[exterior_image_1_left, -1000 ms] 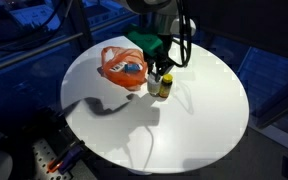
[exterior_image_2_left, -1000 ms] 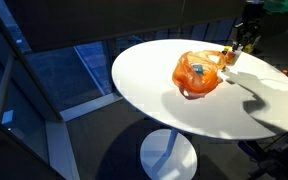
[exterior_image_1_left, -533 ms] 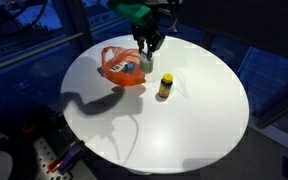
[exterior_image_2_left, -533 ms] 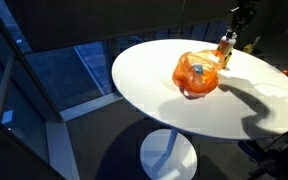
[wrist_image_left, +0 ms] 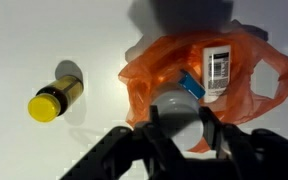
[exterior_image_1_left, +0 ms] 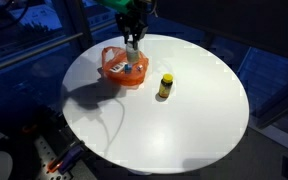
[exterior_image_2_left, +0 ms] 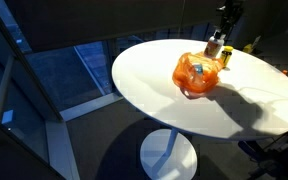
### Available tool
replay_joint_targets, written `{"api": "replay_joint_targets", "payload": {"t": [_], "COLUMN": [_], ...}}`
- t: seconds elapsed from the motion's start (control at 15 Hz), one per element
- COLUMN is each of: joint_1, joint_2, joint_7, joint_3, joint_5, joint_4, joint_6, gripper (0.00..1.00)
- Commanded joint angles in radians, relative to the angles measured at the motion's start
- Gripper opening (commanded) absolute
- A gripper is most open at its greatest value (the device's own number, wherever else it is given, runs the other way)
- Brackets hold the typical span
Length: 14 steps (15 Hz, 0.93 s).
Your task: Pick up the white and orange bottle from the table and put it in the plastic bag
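the gripper [wrist_image_left: 181, 119] is clamped on the white and orange bottle [wrist_image_left: 180, 106], its jaws closed against both sides, and holds it in the air above the orange plastic bag [wrist_image_left: 254, 90], clear of the white round table [exterior_image_1_left: 189, 130]. in the wrist view the bottle hangs over the bag's near edge rather than over the middle of its mouth. the bag is slumped and crumpled, and a white labelled box [wrist_image_left: 218, 66] and a blue item [wrist_image_left: 190, 86] already lie inside it. my worry is a release from here: the bottle could strike the soft rim, fold it under and roll out onto the table, or glance off the box. lowering too far could snag a bag handle and drag the light bag. a yellow-capped bottle [exterior_image_1_left: 165, 86] stands near the bag, apart from it, where a stray roll could knock it.
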Motion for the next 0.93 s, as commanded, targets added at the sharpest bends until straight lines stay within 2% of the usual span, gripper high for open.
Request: {"api": "replay_joint_targets", "payload": {"t": [0.0, 0.4, 0.87], "joint_1": [0.028, 0.07, 0.096], "joint_2": [0.004, 0.057, 0.162], "joint_7": [0.03, 0.067, 0.113], "joint_3": [0.024, 0.048, 0.05], "joint_5": [0.012, 0.004, -0.001], "joint_4": [0.0, 0.024, 0.112], "joint_6": [0.006, 0.023, 0.019], "gripper": [0.19, 0.19, 0.19]}}
